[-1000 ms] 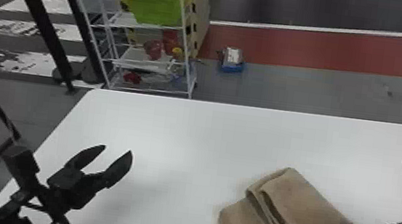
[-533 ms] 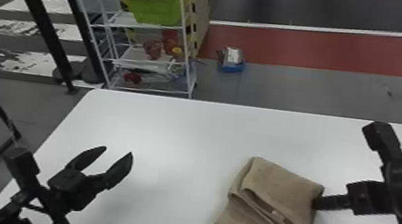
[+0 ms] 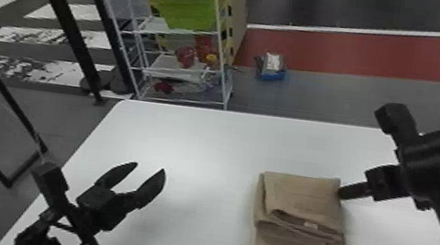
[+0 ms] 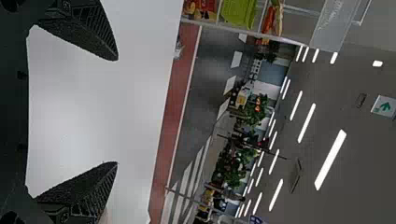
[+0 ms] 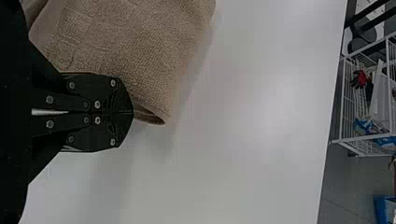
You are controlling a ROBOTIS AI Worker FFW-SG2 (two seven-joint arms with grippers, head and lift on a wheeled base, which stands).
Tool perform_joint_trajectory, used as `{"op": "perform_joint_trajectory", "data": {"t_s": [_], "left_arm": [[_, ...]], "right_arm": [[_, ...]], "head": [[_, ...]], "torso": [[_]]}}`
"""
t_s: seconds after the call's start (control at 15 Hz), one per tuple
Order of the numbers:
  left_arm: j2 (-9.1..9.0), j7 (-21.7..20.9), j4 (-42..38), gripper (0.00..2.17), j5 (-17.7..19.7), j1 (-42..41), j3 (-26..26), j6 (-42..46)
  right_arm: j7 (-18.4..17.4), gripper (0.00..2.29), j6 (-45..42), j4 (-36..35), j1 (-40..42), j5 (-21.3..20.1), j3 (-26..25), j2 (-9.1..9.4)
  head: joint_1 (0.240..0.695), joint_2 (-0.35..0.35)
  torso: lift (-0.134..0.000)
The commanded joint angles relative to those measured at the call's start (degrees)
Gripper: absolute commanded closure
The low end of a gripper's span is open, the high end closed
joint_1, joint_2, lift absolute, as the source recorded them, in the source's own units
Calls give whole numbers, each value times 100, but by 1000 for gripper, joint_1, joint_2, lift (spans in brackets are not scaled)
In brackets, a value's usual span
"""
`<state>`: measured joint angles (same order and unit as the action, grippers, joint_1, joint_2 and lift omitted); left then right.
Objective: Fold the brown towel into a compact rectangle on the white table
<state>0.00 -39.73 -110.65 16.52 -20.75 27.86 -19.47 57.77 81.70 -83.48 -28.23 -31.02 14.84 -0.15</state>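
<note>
Head view, table point(image 3: 204, 146): white, spreading across the lower part of the view, with a rounded far left corner.
Rack point(image 3: 222, 56): white wire, standing on the floor beyond the table's far edge, toward the left, with several shelves holding mixed goods.
Towel point(image 3: 304, 194): brown, lying on the right half of the table, near side. Its far part is folded into a thick stack, with layered edges facing the near side; the nearer part lies flatter and runs to the bottom edge of the view.
Left gripper point(image 3: 150, 167): over the left side of the table, well apart from the towel, fingers spread. The left wrist view also has its two fingers wide apart, with bare white between them.
Bin point(image 3: 189, 10): green, on one of the rack's upper shelves.
Right gripper point(image 3: 342, 193): fingers pressed together, tips touching the towel's right side near the far corner. In the right wrist view, brown cloth lies along one side of them.
Box point(image 3: 271, 74): blue, on the floor right of the rack.
Tag point(image 3: 310, 225): small, pale, among the towel's folded layers.
</note>
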Motion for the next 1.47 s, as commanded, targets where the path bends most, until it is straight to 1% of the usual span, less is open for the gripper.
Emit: {"op": "perform_joint_trajectory", "data": {"t_s": [0.0, 0.13, 0.2, 0.27, 0.33, 0.4, 0.47, 0.53, 0.6, 0.67, 0.73, 0.8, 0.87, 1.0, 1.07, 1.13, 1.33, 1.4], "left_arm": [[-15, 0, 0, 87, -9, 0, 0, 0], [-15, -9, 0, 87, -9, 0, 0, 0], [-15, -26, 0, 87, -9, 0, 0, 0], [-15, -70, 0, 87, 0, 0, 9, 0], [-15, -61, 0, 87, -9, 0, 9, 0], [-15, -61, 9, 83, -9, 18, 9, 0], [-15, -61, 35, 87, -18, 44, 0, 0], [-15, -61, 44, 87, -26, 62, 0, 0], [-15, -61, 44, 87, -26, 62, -9, 0], [-15, -61, 44, 83, -26, 71, -9, 0], [-15, -61, 53, 83, -35, 97, -9, 0], [-15, -61, 61, 83, -44, 115, -9, -18], [-15, -61, 70, 83, -44, 132, -9, -18], [-15, -61, 61, 83, -53, 132, -9, -18], [-15, -61, 61, 83, -53, 132, -9, -18], [-15, -61, 61, 83, -53, 115, -9, -18], [-15, -61, 53, 83, -44, 88, -9, -18], [-15, -61, 53, 83, -44, 88, -9, -18]], "right_arm": [[-46, 2263, -246, 174, -139, 61, 98, 20], [-11, 2256, -246, 112, -113, 0, 203, 20], [139, 2175, -246, -125, 19, -44, 195, 20], [349, 2020, -352, -617, 248, -115, 186, 20], [657, 1531, -457, -1171, 476, -176, 168, 20], [912, 829, -440, -1602, 687, -194, 177, -20], [1123, 211, -246, -2085, 924, -220, 212, -178], [1395, 76, -158, -2516, 1135, -299, 335, -389], [1712, 76, -176, -2911, 1329, -334, 414, -644], [2011, 83, -211, -3157, 1461, -343, 467, -838], [2056, 97, -369, -3342, 1575, -440, 590, -1084], [2056, 110, -457, -3403, 1610, -633, 757, -1215], [2056, 113, -510, -3447, 1619, -739, 898, -1321], [2056, 127, -1020, -3421, 1522, -783, 1056, -1409], [2056, 130, -1266, -3324, 1373, -835, 1223, -1462], [2056, 134, -1407, -3201, 1188, -800, 1416, -1506], [2056, 151, -1477, -3104, 819, -835, 2102, -1743], [2056, 154, -1459, -3096, 793, -862, 2278, -1760]], "head": [[695, 262], [695, 263], [695, 265], [695, 272], [695, 278], [695, 287], [695, 298], [695, 311], [695, 327], [695, 330], [695, 333], [695, 335], [695, 328], [695, 318], [695, 317], [695, 318], [695, 331], [695, 336]], "torso": [[-124], [-124], [-124], [-124], [-124], [-124], [-124], [-124], [-124], [-124], [-124], [-124], [-124], [-124], [-124], [-124], [-124], [-124]]}}
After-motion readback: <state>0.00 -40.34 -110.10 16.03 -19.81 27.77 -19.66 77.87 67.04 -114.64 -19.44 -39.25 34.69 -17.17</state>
